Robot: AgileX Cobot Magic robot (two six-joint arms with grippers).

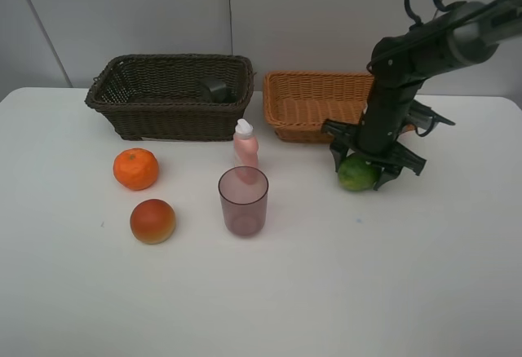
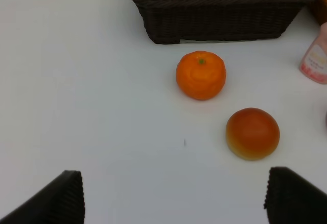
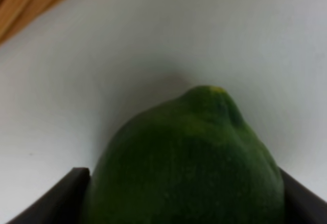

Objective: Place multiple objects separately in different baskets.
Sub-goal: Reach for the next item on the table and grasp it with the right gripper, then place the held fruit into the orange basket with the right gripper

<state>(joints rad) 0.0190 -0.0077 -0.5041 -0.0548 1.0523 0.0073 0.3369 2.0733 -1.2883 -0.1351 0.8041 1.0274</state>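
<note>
The green fruit (image 1: 356,174) (image 3: 184,157) sits on the white table just in front of the light orange-tan basket (image 1: 303,122) (image 3: 25,4). My right gripper (image 1: 360,171) (image 3: 184,196) reaches down over it, its fingers pressed against both sides of the fruit. The left gripper (image 2: 173,198) is open over bare table, short of the tangerine (image 1: 135,169) (image 2: 201,74) and the red-orange fruit (image 1: 152,221) (image 2: 253,133). At the centre stand the purple cup (image 1: 243,200) and pink bottle (image 1: 245,149) (image 2: 316,60). A dark pump bottle (image 1: 214,90) lies in the dark brown basket (image 1: 171,121) (image 2: 219,24).
Both baskets stand side by side at the back of the table, close to the wall. The right arm (image 1: 424,47) slants down from the upper right over the tan basket's corner. The front half of the table is bare white surface.
</note>
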